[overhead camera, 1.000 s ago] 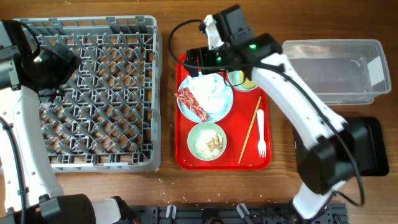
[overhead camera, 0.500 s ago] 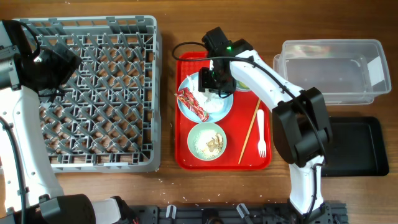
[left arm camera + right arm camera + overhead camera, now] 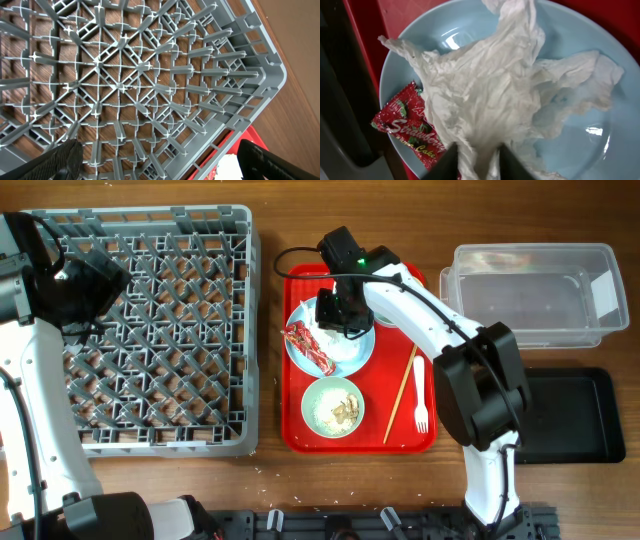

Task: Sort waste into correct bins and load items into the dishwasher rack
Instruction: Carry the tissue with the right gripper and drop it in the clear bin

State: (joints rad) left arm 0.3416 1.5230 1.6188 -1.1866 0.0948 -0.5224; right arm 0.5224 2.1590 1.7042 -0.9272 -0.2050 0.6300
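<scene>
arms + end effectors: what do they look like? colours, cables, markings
Left arm and right arm: white links, bulky black joint housings. The right has a lit green light near its wrist and a thin black cable looping off it. Left end effector has black fingers; right end effector fingers are black too.

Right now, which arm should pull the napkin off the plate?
Right. The right gripper sits over the plate, fingers bracketing the napkin; the left gripper hangs open over the dishwasher rack, far away.

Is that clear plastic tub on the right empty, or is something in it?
Empty, as far as the overhead view shows: through the clear tub only its bare bottom is visible.
</scene>
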